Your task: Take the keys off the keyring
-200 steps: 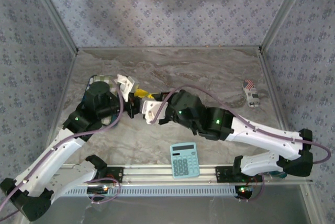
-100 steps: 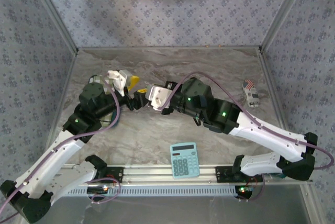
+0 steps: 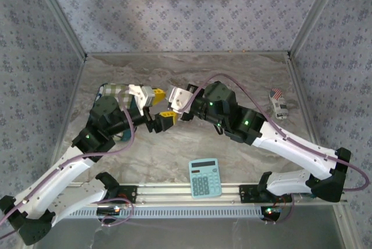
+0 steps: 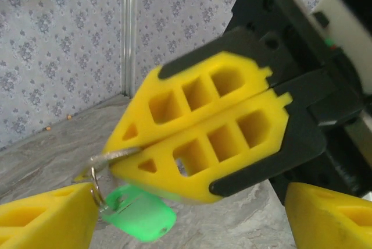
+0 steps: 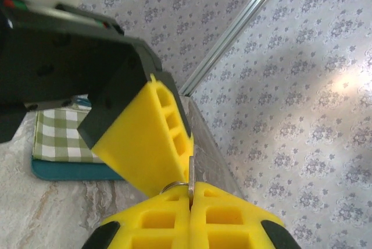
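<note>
beyond the calculator [image 3: 204, 177], well apart from it, i see my right gripper [image 4: 119, 149] pinching a metal key on the keyring [image 4: 96, 173], the green keys [image 4: 139, 219] hanging just under it. my left gripper [image 3: 158, 107] stands spread, 1 finger on each side of the right one.

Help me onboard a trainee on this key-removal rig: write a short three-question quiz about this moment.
1. Multiple choice: which gripper pinches a metal key on the keyring? A) left B) right C) both
2. True or false: in the left wrist view, the green key hangs from the keyring, below the right gripper.
3. Short answer: name the light blue device with buttons.

Key: 1) B. It is shut on a metal key on the ring, while the left gripper stands open on either side of it. 2) True. 3) The calculator.
</note>
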Robot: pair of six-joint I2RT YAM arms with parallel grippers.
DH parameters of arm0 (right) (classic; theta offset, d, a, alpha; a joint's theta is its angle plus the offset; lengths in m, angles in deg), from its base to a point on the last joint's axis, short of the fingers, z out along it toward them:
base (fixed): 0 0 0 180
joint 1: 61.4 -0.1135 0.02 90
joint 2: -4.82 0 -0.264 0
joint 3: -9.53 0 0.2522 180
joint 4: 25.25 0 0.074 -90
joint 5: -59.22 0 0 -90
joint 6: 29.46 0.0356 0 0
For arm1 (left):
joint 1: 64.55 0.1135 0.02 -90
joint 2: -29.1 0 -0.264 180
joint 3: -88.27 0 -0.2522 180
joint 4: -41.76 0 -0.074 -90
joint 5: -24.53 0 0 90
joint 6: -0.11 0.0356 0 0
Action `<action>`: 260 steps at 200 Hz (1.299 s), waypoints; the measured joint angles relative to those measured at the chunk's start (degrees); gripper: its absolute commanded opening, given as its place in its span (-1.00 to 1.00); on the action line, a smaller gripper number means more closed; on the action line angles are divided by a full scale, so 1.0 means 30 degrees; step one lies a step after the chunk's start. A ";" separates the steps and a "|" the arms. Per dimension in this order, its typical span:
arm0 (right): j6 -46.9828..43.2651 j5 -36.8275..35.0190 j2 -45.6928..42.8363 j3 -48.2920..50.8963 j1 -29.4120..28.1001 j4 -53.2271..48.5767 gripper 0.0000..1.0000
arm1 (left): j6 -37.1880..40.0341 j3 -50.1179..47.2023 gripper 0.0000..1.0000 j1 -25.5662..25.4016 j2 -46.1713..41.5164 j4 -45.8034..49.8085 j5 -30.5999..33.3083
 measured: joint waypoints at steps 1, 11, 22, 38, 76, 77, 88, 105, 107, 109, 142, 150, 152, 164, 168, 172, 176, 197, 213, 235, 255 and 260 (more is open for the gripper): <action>0.0007 0.0029 0.0000 0.0022 0.0015 0.0007 -1.00 | 0.0000 0.0000 0.66 0.0000 -0.0015 -0.0007 0.0000; 0.0124 0.0160 -0.0044 0.0146 0.0131 0.0102 -1.00 | -0.0015 0.0000 0.66 0.0000 -0.0117 0.0051 0.0015; 0.0240 0.0350 -0.0153 0.0233 0.0248 0.0160 -1.00 | -0.0015 0.0000 0.67 0.0000 -0.0226 0.0051 0.0022; 0.0554 0.0867 -0.0597 0.0503 0.0583 0.0211 -1.00 | -0.0022 0.0000 0.66 0.0000 -0.0612 0.0058 0.0182; 0.1909 0.3927 -0.2339 0.1260 0.2149 0.0306 -1.00 | -0.0051 -0.0058 0.46 0.0291 -0.1945 0.0342 0.0357; 0.1960 0.4007 -0.2375 0.1268 0.2186 0.0313 -1.00 | -0.0058 -0.0058 0.44 0.0306 -0.1974 0.0350 0.0357; 0.2477 0.5217 -0.2885 0.1421 0.2790 0.0401 -1.00 | -0.0087 -0.0131 0.29 0.0576 -0.2302 0.0510 0.0284; 0.3206 0.6819 -0.3606 0.1880 0.3534 0.0750 -1.00 | -0.0357 -0.0189 0.16 0.1078 -0.2514 0.0641 0.0007; 0.3264 0.6965 -0.3657 0.1938 0.3592 0.0780 -1.00 | -0.0342 -0.0189 0.16 0.1151 -0.2557 0.0641 -0.0015; 0.3344 0.7155 -0.3738 0.2004 0.3657 0.0823 -1.00 | -0.0306 -0.0197 0.15 0.1209 -0.2572 0.0634 -0.0073; 0.4371 0.9012 -0.4437 0.2718 0.4226 0.0991 -1.00 | -0.0729 -0.0328 0.40 0.1552 -0.2550 0.0430 -0.0590; 0.4554 0.9158 -0.4481 0.2769 0.4248 0.0984 -1.00 | -0.0794 -0.0415 0.46 0.1552 -0.2470 0.0328 -0.0809; 0.4568 0.9194 -0.4488 0.2769 0.4255 0.0976 -1.00 | -0.0736 -0.0437 0.47 0.1552 -0.2441 0.0262 -0.0860; 0.4801 0.9296 -0.4488 0.2776 0.4284 0.0969 -1.00 | -0.0954 -0.0641 0.49 0.1545 -0.2280 -0.0197 -0.1078; 0.4896 0.9311 -0.4488 0.2776 0.4284 0.0962 -1.00 | -0.0984 -0.0758 0.50 0.1545 -0.2200 -0.0481 -0.1173; 0.4998 0.9347 -0.4488 0.2776 0.4284 0.0940 -1.00 | -0.1049 -0.0867 0.52 0.1530 -0.2142 -0.0714 -0.1231; 0.5056 0.9340 -0.4488 0.2776 0.4284 0.0911 -1.00 | -0.1049 -0.1042 0.54 0.1486 -0.2106 -0.1093 -0.1231; 0.5391 0.9202 -0.4481 0.2739 0.4262 0.0510 -1.00 | -0.0874 -0.2113 0.58 0.0627 -0.1894 -0.2856 -0.0852; 0.5552 0.8990 -0.4401 0.2514 0.4175 -0.0066 -1.00 | -0.0342 -0.2907 0.58 -0.0372 -0.1501 -0.4116 -0.0168; 0.5705 0.8619 -0.4124 0.1829 0.3942 -0.0772 -1.00 | 0.0517 -0.3475 0.60 -0.1355 -0.0758 -0.5690 0.0976; 0.5894 0.8335 -0.4058 0.1443 0.3672 -0.1202 -1.00 | 0.1450 -0.3657 0.59 -0.1851 0.0000 -0.7395 0.2098; 0.5923 0.8233 -0.4058 0.1392 0.3599 -0.1304 -1.00 | 0.1661 -0.3716 0.58 -0.1916 0.0197 -0.7810 0.2331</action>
